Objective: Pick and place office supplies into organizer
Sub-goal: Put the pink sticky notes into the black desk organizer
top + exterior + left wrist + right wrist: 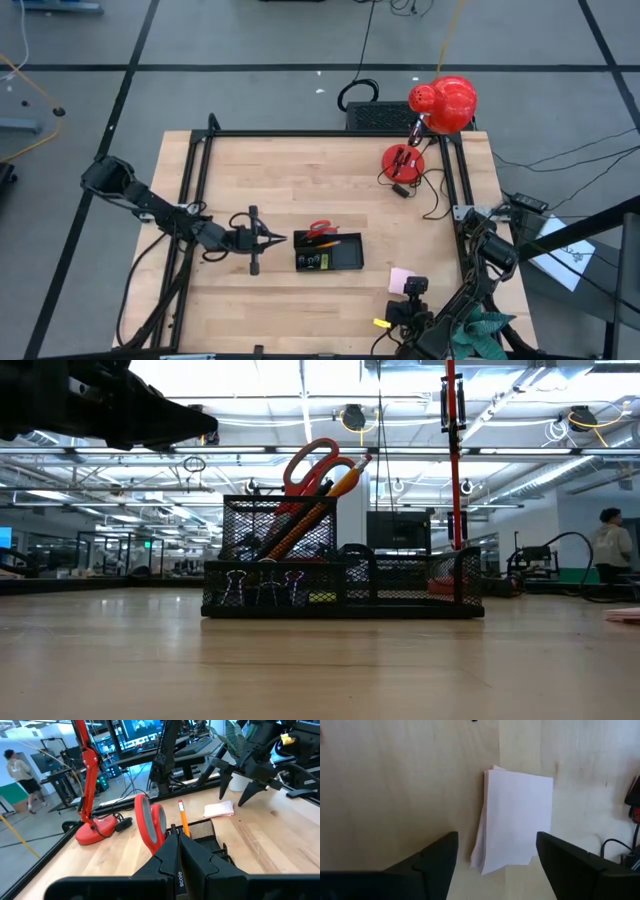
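Right wrist view tells most of the story: the right pincer (495,855) hangs over the pink sticky-note pad (516,817) with its two dark fingers spread wide, one on each side of the pad's near edge. They don't grip anything and I can't tell if they touch the wood. My guess is that the spread is there so the pad fits between the fingers for a pick. The pad lies flat on the wooden surface (300,180), well apart from the organizer (328,257), down toward the right arm's side, as the high view shows. A small yellow-green tag is fixed on that arm too.

The organizer sits mid-surface and already holds stuff: the red-handled scissors (310,465) and an orange pencil (335,490) stand tilted in the tall compartment, which makes sense since long things need the deep slot. The binder clips (260,585) sit in the low front part.

The left pincer (272,239) hovers just beside the organizer's left end, fingers together and holding nothing, arm stretched out level well above the surface. Looks like it's just waiting. The right arm is folded in close to its base, wrist pointing down at the pad. The red lamp (440,105) at the far right corner is out of the way.
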Robot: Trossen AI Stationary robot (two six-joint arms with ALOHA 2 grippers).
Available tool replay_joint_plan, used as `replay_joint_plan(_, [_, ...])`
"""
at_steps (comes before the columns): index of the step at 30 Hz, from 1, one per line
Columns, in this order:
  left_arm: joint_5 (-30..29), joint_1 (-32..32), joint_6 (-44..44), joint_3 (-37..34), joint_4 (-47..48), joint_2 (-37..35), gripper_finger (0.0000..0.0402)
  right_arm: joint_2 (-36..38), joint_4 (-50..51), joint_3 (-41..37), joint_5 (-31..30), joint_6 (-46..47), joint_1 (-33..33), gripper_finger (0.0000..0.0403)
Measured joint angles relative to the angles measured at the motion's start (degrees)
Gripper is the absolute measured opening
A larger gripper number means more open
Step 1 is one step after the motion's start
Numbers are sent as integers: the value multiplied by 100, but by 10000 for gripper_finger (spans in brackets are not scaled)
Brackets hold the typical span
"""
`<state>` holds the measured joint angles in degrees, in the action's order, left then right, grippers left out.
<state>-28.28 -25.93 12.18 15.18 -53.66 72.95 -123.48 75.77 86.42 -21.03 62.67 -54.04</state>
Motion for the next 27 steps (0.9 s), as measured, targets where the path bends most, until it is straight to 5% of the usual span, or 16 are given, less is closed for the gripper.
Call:
replay_joint_plan(12, [131,37,-100,0,-1,0,26,-4,-364,-574,168,249,4,189])
replay_joint_plan(21, [137,37,-118,0,-7,0,26,-26,-545,-663,283,269,14,19])
replay_joint_plan(27, [148,37,-149,0,-10,0,26,-40,-115,-507,254,547,62,5])
